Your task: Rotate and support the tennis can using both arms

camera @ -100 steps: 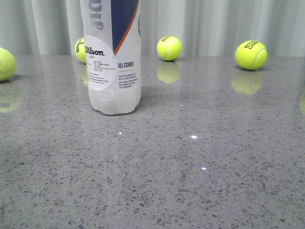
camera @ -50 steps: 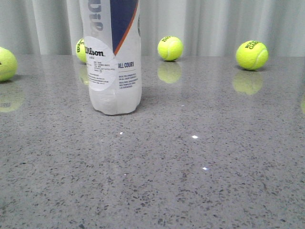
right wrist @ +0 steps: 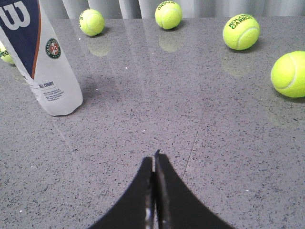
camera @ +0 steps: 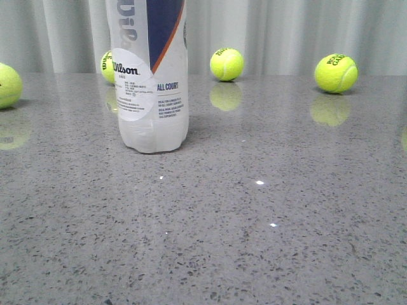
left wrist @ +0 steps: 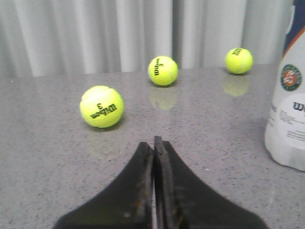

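Can (camera: 149, 82): upright on the grey speckled tabletop (camera: 267, 229), left of centre in the front view, top cut off by the frame.
Can look: translucent white plastic with a navy panel edged by an orange stripe, "Wilson" on a white round label, "ALL COURT" and fine print beside it.
Can contact: free-standing, touched by neither hand.
Left hand (left wrist: 153, 143): fingers pressed together, empty, low over the tabletop, with the can (left wrist: 288, 109) off to one side.
Right hand (right wrist: 155, 157): fingers together, empty, well apart from the can (right wrist: 45, 67).
Front view only: fine-print side of the label; no hand in sight; balls at the far edge before a pale curtain (camera: 286, 32), the nearest (camera: 227, 64) at the left edge of the frame.
Both wrist views: round Roland Garros badge on the can's side.
Left wrist only: a "Wilson 3" ball (left wrist: 101, 106) near the hand.
Right wrist only: big white "W" on the navy panel; the can appears tilted by camera angle.
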